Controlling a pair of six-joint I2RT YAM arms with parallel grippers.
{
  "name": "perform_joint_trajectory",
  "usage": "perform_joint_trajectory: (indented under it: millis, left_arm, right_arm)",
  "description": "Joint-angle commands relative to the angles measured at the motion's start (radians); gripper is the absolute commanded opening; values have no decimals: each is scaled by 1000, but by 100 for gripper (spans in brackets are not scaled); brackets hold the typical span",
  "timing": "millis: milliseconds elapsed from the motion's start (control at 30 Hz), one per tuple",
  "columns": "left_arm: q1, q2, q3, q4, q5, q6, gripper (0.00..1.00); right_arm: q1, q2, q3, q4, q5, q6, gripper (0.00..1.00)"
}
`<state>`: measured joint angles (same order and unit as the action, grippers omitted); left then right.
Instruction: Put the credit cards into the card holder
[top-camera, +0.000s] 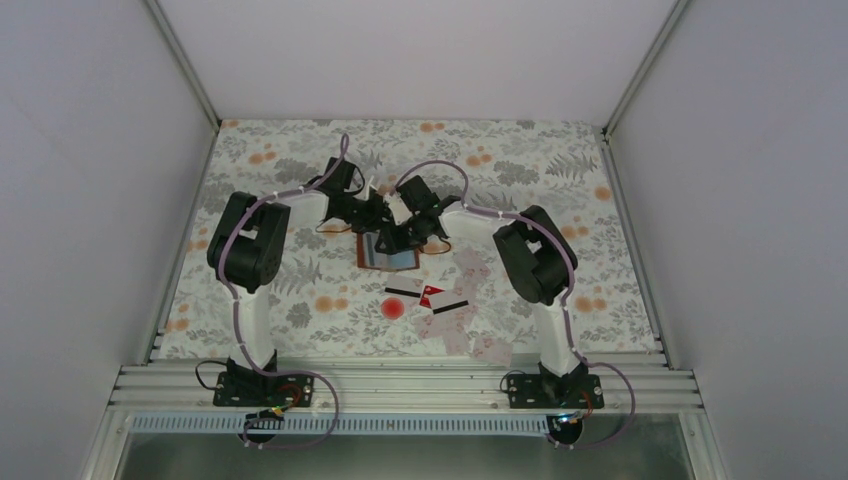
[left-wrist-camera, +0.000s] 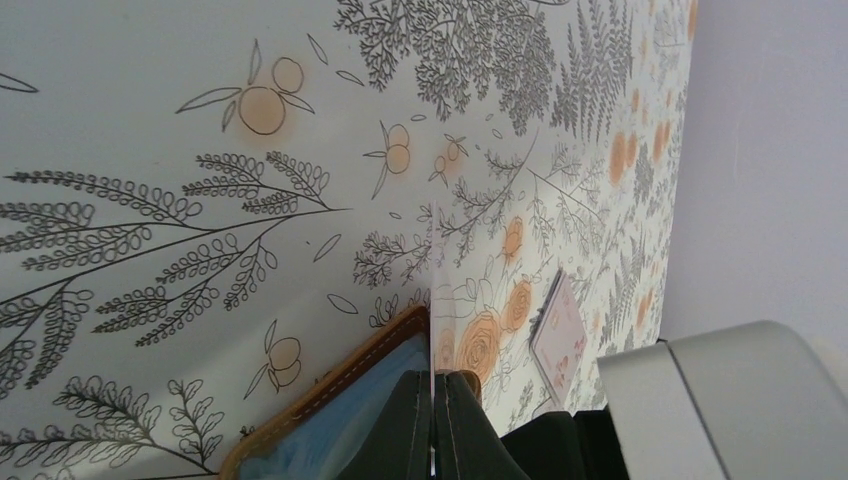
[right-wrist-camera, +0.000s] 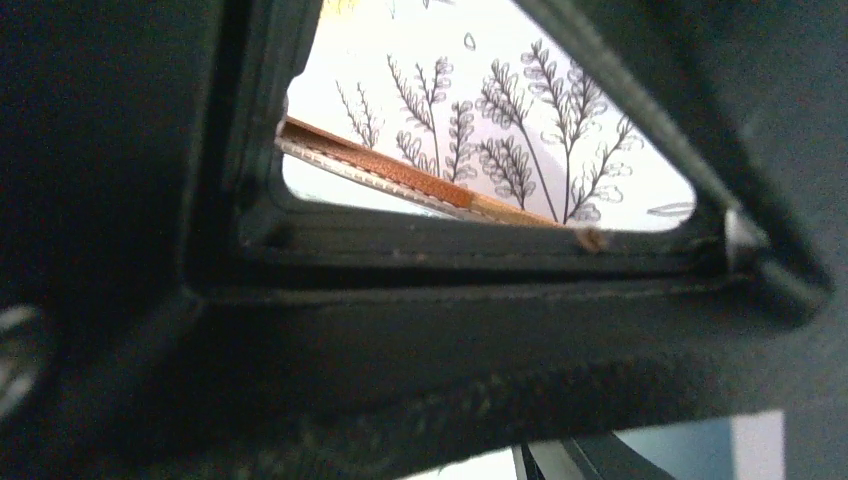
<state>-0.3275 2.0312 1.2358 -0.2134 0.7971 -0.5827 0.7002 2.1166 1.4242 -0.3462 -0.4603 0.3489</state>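
Converging over the middle of the floral surface (top-camera: 290, 170), both arms met at the card holder (top-camera: 388, 257), which lay open there: a small brown leather wallet with a stitched rim and a paler, bluish inside. The left fingers (left-wrist-camera: 426, 390) were pressed fully together at the holder's far edge, and a thin pale sliver ran up from between them. It may have been a card seen edge-on, but the wrist view did not settle that. The right fingers (top-camera: 408, 232) hovered roughly over the middle of the holder. Their own camera was nearly filled by one dark finger, with only the holder's stitched brown edge showing through a gap, so whether they were apart or gripping anything could not be told. The loose credit cards (top-camera: 450, 307) lay on the near side of the holder, toward the arm bases and a little to the right: two pale ones with black stripes, a red card (top-camera: 432, 296) between them, and several pinkish-white ones spreading toward the right arm's base. The striped cards lay with their long axes roughly across the surface, slightly slanted. A round red spot (top-camera: 393, 308) sat just beside them. For a fresh card the right arm looked the nearer, and it would have to reach back toward its own base.
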Motion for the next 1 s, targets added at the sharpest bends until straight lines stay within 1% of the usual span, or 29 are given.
perform_joint_trajectory:
  millis: [0, 267, 467, 567, 667, 833, 967]
  left_arm:
    - [-40, 8, -62, -17, 43, 77, 2]
    - [-35, -3, -122, 109, 86, 52, 2]
    - [-25, -23, -147, 194, 130, 26, 2]
    - [-24, -33, -154, 226, 147, 21, 2]
    - [-20, -46, -167, 272, 170, 7, 2]
    - [-15, -69, -158, 275, 181, 14, 2]
    - [-8, -84, -162, 283, 186, 27, 2]
  right_arm:
    - [17, -42, 22, -22, -1, -38, 43]
    - [4, -108, 29, -70, -63, -59, 48]
    - [-28, -235, -36, -92, -115, -78, 49]
    - [-80, -308, -89, -98, -131, -88, 50]
    - [-139, -352, -122, -120, -171, -133, 51]
    - [-213, -353, -131, -180, -279, -230, 53]
    - [-261, -335, -148, -173, -371, -283, 55]
